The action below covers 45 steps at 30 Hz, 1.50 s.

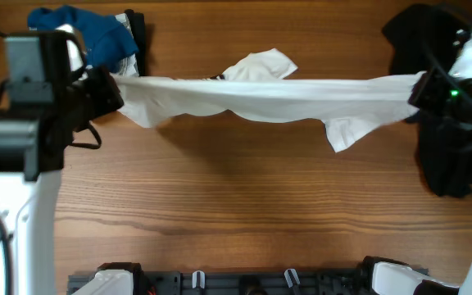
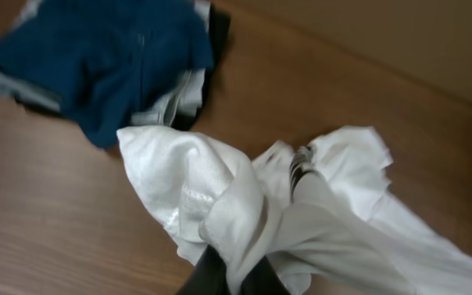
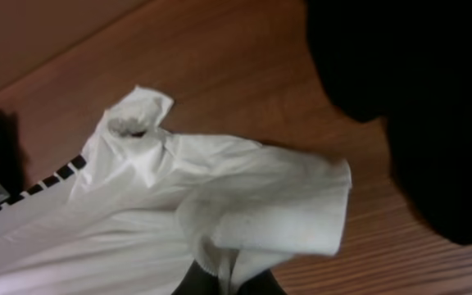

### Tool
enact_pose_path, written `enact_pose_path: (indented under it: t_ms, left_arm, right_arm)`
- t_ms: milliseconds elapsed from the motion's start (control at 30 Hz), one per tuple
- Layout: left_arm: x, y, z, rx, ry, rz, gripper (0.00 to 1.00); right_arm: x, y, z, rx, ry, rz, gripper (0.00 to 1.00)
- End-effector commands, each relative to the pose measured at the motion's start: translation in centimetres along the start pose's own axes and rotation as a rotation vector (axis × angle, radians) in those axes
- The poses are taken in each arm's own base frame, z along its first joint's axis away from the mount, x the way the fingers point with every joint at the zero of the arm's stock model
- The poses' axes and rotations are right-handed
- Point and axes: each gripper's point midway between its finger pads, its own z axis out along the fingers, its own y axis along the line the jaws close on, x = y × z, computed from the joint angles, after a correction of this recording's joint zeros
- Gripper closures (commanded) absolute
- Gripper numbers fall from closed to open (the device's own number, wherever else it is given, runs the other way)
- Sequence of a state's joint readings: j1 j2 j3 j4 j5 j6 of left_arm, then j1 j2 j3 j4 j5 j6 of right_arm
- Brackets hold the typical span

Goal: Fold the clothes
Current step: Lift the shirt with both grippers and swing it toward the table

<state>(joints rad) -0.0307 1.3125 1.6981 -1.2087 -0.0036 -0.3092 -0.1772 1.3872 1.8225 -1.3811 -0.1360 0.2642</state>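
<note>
The white T-shirt (image 1: 269,100) hangs stretched in a long band between my two grippers above the table. My left gripper (image 1: 115,88) is shut on its left end; in the left wrist view the fabric (image 2: 220,197) bunches over the fingers (image 2: 234,277). My right gripper (image 1: 420,90) is shut on its right end; in the right wrist view the cloth (image 3: 220,205) drapes from the fingers (image 3: 229,285), with black striped lettering (image 3: 52,182) at the left. A sleeve (image 1: 347,133) dangles low.
A pile of blue and grey garments (image 1: 88,33) lies at the back left, also in the left wrist view (image 2: 97,57). A black garment (image 1: 445,123) lies at the right edge, also in the right wrist view (image 3: 416,98). The wooden table (image 1: 244,213) spreads below.
</note>
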Motion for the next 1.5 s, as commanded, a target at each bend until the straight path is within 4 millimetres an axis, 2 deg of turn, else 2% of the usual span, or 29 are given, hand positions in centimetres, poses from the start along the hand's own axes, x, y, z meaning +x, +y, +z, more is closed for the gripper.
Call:
enact_pose_path:
  t_ms: [0, 67, 100, 200, 333, 433, 567, 767, 1100, 1300, 1467]
  left_arm:
    - [-4.1, 0.3, -6.2, -0.018, -0.228, 0.064, 0.96]
    - [-5.5, -0.1, -9.5, 0.001, -0.323, 0.079, 0.96]
    - [-6.3, -0.4, -12.1, 0.023, -0.394, 0.075, 0.96]
    - [-7.0, -0.7, -16.8, 0.065, -0.512, 0.068, 0.96]
    - [-6.8, -0.6, -21.9, 0.107, -0.631, 0.061, 0.96]
    - [-6.4, -0.5, -24.7, 0.130, -0.697, 0.056, 0.96]
    - [-6.0, -0.3, -27.0, 0.148, -0.751, 0.053, 0.96]
    - [-5.5, -0.1, -29.5, 0.164, -0.795, 0.050, 0.96]
    - [-1.7, 1.4, -32.1, 0.151, -0.757, 0.051, 0.96]
    - [-1.3, 1.5, -33.5, 0.163, -0.792, 0.049, 0.96]
    - [-0.3, 1.4, -35.2, 0.193, -0.822, 0.054, 0.96]
  right_arm:
    - [-2.6, -0.5, -4.7, 0.023, -0.142, -0.037, 0.96]
    - [-3.3, -0.5, -7.2, 0.022, -0.203, -0.039, 0.96]
    - [-3.6, -0.4, -9.2, 0.022, -0.249, -0.048, 0.96]
    - [-3.8, -0.3, -13.1, 0.022, -0.341, -0.053, 0.96]
    - [-2.8, 0.2, -17.7, 0.013, -0.439, -0.064, 0.96]
    - [-1.7, 0.6, -20.8, 0.001, -0.523, -0.083, 0.96]
    - [-0.1, 0.2, -23.5, 0.017, -0.600, -0.072, 0.96]
    - [1.2, 0.2, -25.3, 0.017, -0.651, -0.076, 0.96]
    - [3.7, 0.3, -28.2, -0.010, -0.736, -0.062, 0.96]
    - [4.1, 0.2, -29.3, -0.005, -0.775, -0.062, 0.96]
    - [5.7, 0.4, -31.8, -0.021, -0.855, -0.072, 0.96]
